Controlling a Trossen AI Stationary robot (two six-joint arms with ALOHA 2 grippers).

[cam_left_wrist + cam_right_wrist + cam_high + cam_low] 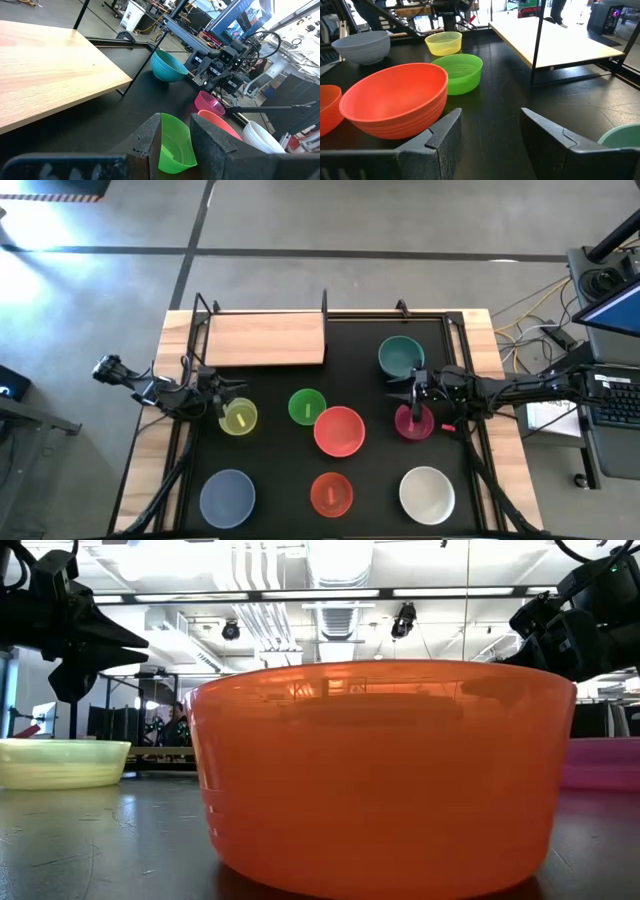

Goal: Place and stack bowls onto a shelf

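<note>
Left gripper (222, 406) hovering open at yellow bowl's (239, 418) 10 o'clock; right gripper (412, 394) open, empty, over magenta bowl (414, 423). Bowls probably light, stiff, slick; pinch rims.

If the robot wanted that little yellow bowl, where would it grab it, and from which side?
Probably by the rim, coming from above. The yellow bowl sits upright and open on the mat, its thin rim free all round, so one finger can go inside and one outside. The left hand hangs just off its back-left edge, fingers open. The right hand is over the magenta bowl.
</note>
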